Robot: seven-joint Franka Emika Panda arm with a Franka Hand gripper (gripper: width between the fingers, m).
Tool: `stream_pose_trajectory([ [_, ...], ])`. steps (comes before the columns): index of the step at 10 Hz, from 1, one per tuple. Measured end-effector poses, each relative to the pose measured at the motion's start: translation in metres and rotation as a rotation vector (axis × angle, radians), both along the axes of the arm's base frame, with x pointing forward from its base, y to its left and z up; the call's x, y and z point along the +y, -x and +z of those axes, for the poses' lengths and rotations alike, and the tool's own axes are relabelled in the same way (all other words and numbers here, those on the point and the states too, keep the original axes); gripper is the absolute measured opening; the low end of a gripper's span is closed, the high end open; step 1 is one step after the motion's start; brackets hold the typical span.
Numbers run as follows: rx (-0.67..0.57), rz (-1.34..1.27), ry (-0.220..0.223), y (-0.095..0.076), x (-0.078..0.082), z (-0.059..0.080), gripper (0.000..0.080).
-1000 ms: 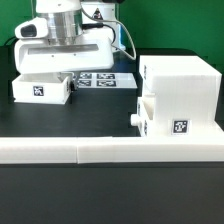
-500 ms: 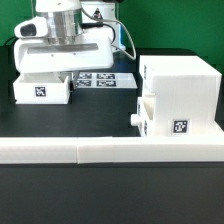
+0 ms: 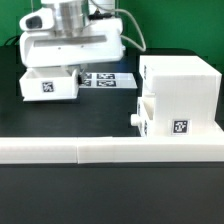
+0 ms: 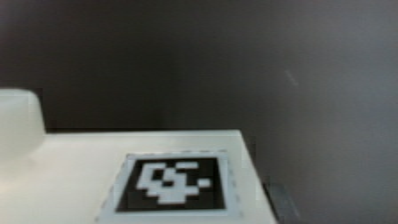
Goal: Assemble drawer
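Observation:
The tall white drawer case [image 3: 182,82] stands at the exterior view's right. One knobbed tray [image 3: 147,112] sits partly inside it, its knob [image 3: 134,118] sticking out. The other small tray [image 3: 48,86], with a black-and-white tag, is at the exterior view's left, directly under my gripper [image 3: 62,71]. The fingers are hidden behind the hand and the tray, and the tray moves along with the gripper. The wrist view shows the tray's white top [image 4: 80,160] close up, with its tag [image 4: 173,183] and its knob [image 4: 15,120].
A long low white rail [image 3: 100,151] runs across the front of the black table. The marker board [image 3: 112,79] lies flat between the held tray and the case. Cables hang behind the arm.
The gripper and the small tray have shifted together toward the exterior view's right and slightly up. The case and its tray have not moved.

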State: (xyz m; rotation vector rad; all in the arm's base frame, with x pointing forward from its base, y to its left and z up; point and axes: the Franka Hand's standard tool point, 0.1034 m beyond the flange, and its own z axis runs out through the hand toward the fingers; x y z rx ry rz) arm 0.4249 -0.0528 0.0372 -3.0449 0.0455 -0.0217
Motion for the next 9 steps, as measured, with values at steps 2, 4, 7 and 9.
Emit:
stream_pose_trajectory([
  [2, 0.016, -0.013, -0.024, -0.029, 0.02, 0.015, 0.0045],
  [4, -0.006, 0.014, -0.038, -0.065, 0.031, 0.033, 0.0045],
  [7, -0.014, 0.085, -0.04, -0.071, 0.032, 0.033, 0.0045],
  [9, -0.028, 0.219, -0.037, -0.069, 0.03, 0.031, 0.0045],
])
